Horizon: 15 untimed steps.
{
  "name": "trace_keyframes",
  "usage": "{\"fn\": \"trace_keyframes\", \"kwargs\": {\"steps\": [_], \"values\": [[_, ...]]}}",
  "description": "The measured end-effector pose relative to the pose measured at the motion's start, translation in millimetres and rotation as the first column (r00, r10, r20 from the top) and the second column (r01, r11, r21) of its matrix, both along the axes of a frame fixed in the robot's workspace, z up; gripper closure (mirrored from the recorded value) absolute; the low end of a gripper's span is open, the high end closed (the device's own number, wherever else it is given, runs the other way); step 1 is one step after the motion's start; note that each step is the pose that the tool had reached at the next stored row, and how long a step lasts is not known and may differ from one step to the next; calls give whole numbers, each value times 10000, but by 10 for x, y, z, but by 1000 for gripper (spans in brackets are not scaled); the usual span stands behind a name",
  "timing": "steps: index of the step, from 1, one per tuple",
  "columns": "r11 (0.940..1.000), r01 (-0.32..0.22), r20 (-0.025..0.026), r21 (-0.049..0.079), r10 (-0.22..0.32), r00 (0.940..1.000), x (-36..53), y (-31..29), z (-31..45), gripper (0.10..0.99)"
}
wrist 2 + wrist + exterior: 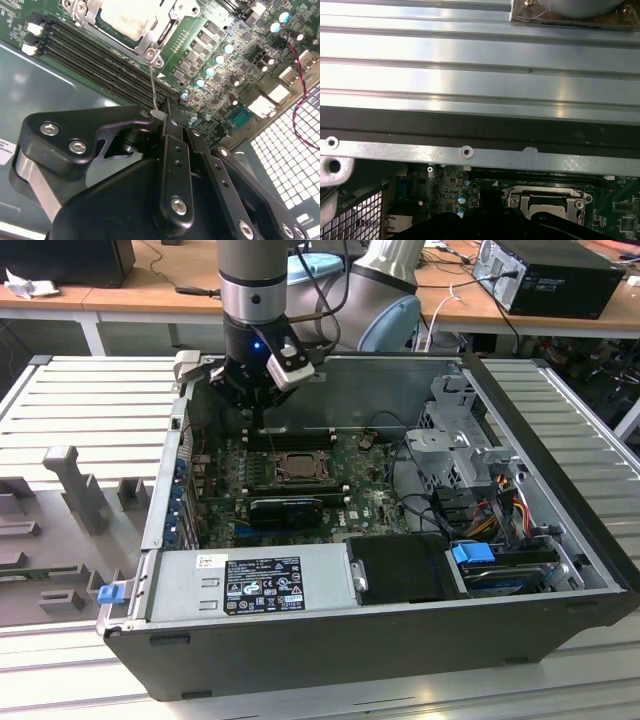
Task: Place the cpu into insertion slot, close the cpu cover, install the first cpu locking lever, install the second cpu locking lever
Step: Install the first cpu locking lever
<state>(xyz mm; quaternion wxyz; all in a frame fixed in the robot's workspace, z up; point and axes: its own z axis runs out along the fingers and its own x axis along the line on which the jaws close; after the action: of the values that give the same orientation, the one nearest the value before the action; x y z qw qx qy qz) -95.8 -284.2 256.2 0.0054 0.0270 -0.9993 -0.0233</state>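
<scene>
Steel wire, thin and bright, rises from a corner of the insertion slot (278, 478) to the tip of the tool (161, 116). This is one cpu locking lever (152, 82); which of the two it is cannot be told. In the second wrist view the tool's black fingers (172, 150) are drawn together on the lever's free end and pinch its small flat tab. The grip is placed at the very end, probably because that gives the most leverage on a springy wire and keeps the fingers off the memory slots (100, 55) just beside the socket.

The cpu (125, 20) lies flat in the slot with its dull tan face up. The cpu cover (91, 11) appears to be lowered around it as a silvery frame, which would explain why a lever is now in hand. The lever stands raised rather than flat along the socket's side, so it is judged not yet latched.

In the exterior view the arm hangs over the far part of the open computer case (400, 640), towards the exterior view's left, and the tool (255, 405) sits just beyond the socket. The case lies on its side on a ribbed metal worktop (90, 400), leaving the green board (370, 490) open from above.
</scene>
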Motion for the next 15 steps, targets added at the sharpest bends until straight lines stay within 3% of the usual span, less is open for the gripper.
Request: {"fn": "trace_keyframes", "kwargs": {"steps": [15], "values": [[10000, 1, -1, 0, -1, 10000, 62, 0, -44, 980]]}}
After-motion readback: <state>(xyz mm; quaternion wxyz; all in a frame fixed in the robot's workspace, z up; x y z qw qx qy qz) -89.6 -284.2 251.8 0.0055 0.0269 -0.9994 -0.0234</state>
